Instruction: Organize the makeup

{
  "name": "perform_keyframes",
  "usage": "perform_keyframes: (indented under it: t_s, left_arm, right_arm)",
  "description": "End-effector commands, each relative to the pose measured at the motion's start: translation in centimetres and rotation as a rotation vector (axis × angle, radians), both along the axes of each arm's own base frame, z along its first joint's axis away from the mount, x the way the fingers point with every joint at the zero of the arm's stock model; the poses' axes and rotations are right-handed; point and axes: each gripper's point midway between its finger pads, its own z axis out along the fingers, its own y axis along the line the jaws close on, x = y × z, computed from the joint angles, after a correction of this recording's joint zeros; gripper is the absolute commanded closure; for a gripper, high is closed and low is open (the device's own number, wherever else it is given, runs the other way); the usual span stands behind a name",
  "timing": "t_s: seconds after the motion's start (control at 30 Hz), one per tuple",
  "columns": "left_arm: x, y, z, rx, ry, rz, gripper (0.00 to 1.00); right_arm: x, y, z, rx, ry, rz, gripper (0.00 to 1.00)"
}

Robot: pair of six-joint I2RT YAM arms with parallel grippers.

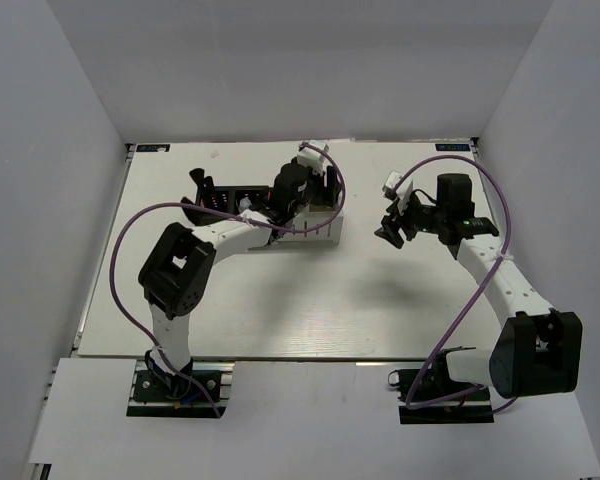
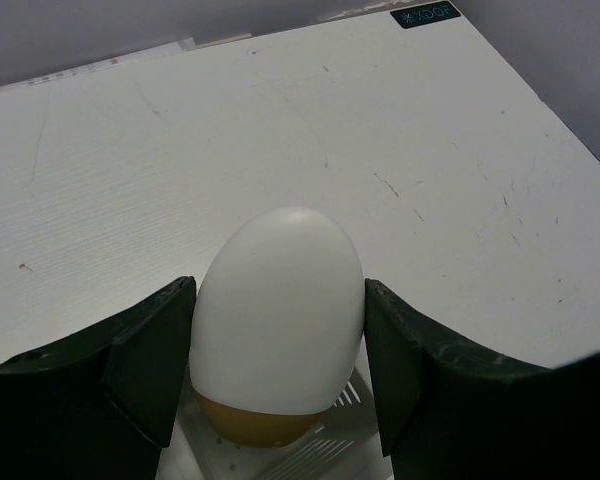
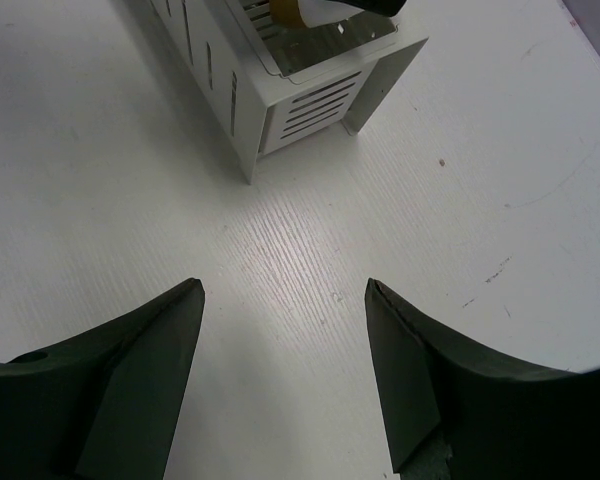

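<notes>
A white egg-shaped sponge [image 2: 280, 310] with an orange-brown base stands upright between my left gripper's fingers [image 2: 150, 360]. Both pads touch its sides. My left gripper [image 2: 280, 295] holds it just over the white slotted organizer [image 2: 330, 440], low in one compartment; whether it rests on the floor I cannot tell. In the top view this gripper [image 1: 320, 200] is over the white organizer [image 1: 315, 232]. My right gripper [image 3: 285, 290] is open and empty above bare table, a short way from the organizer's corner [image 3: 300, 100]. Brushes, sticks, bottle and tube are not clearly visible.
A black slotted organizer [image 1: 215, 200] stands left of the white one at the back of the table [image 1: 280, 300]. The right arm [image 1: 500, 280] reaches in from the right. Grey walls enclose the table on three sides.
</notes>
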Motion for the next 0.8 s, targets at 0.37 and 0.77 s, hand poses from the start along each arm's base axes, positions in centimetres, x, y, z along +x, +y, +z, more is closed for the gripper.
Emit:
perform_keyframes:
  t_s: [0.37, 0.77]
  left_arm:
    - [0.4, -0.2, 6.9, -0.060, -0.103, 0.014, 0.11]
    - [-4.8, 5.0, 17.1, -0.201, -0.104, 0.092, 0.83]
  right_arm:
    - [0.1, 0.0, 1.4, 0.019, -0.049, 0.002, 0.28]
    - [-0.2, 0.5, 1.8, 0.067, -0.040, 0.007, 0.35]
